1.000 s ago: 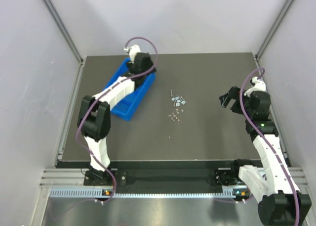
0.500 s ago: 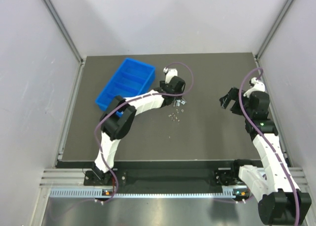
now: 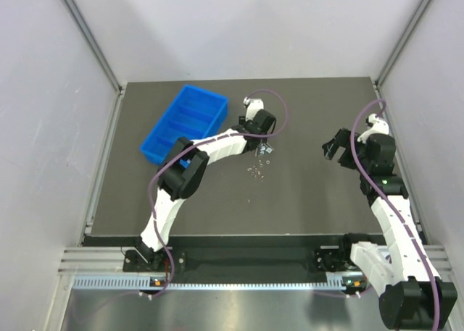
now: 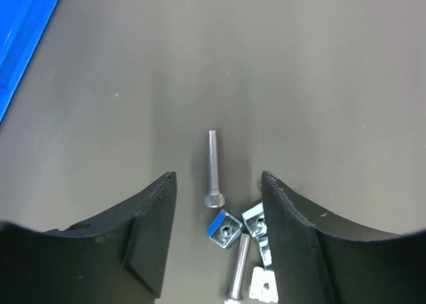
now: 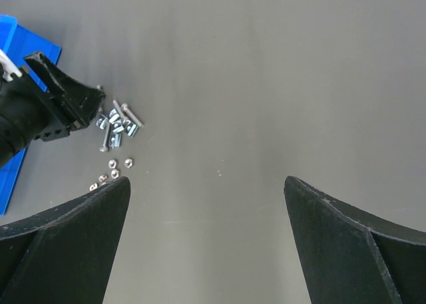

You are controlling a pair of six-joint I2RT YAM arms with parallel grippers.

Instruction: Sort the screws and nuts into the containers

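The blue four-compartment tray sits at the back left of the table. A small pile of silver screws and square nuts lies mid-table, with loose hex nuts just in front of it. My left gripper is open and low over the pile. In the left wrist view one screw lies flat on the table between its open fingertips, untouched, with a blue-marked square nut and a second screw in front of it. My right gripper is open and empty at the right, above the bare table.
The right wrist view shows the pile, the hex nuts, the left gripper and the tray's edge. A corner of the tray shows at the far left of the left wrist view. Grey walls enclose the table.
My left arm has swung from over the blue tray to the right and down to the screw pile. The right arm has not moved.
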